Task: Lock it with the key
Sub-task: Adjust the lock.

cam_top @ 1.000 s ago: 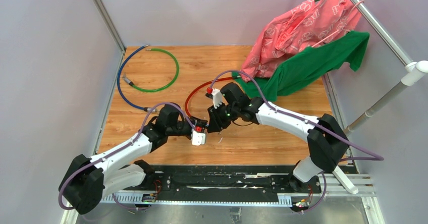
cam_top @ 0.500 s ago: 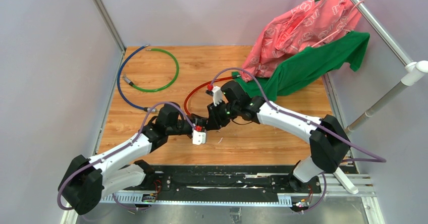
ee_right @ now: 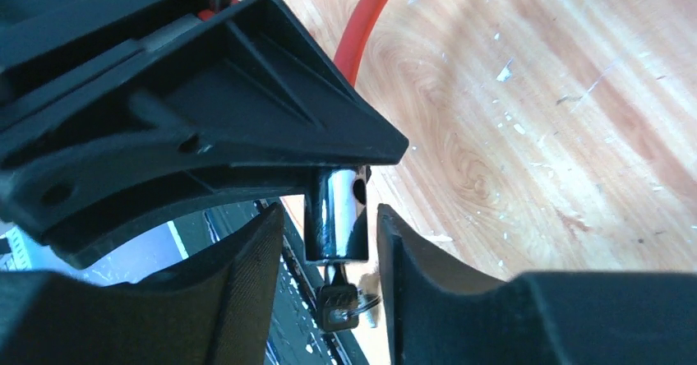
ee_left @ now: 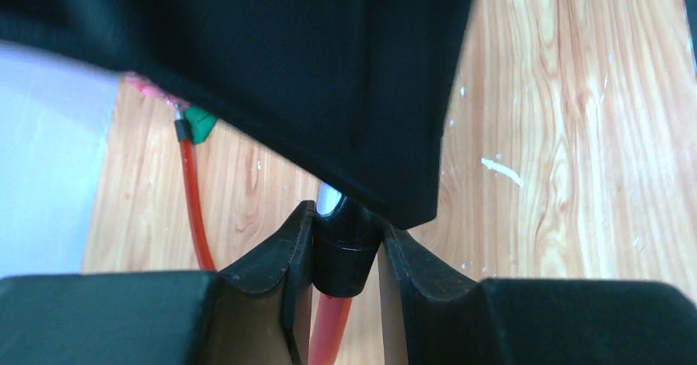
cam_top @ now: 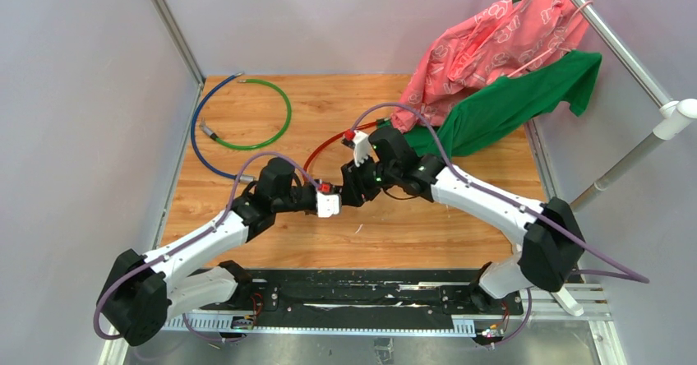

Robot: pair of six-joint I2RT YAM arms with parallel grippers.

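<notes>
The red cable (cam_top: 325, 147) lies mid-table. My left gripper (ee_left: 347, 225) is shut on its black collar (ee_left: 345, 258), holding that end off the wood. From the collar sticks the lock's silver cylinder (ee_right: 335, 217), which stands between the fingers of my right gripper (ee_right: 329, 213). Those jaws are open, with a gap on each side of the cylinder. The key (ee_right: 337, 306), with a dark head on a small ring, is stuck in the cylinder's lower end. In the top view the left gripper (cam_top: 335, 200) and the right gripper (cam_top: 349, 194) meet tip to tip.
A blue cable (cam_top: 197, 147) and a green cable loop (cam_top: 271, 114) lie at the far left. A pink cloth (cam_top: 493, 44) and a green cloth (cam_top: 510, 102) hang over the far right corner. A white pipe (cam_top: 657, 135) stands right.
Both grippers have moved a little away from the arm bases, with the lock end between them. The right jaws have spread wider around the silver cylinder.
</notes>
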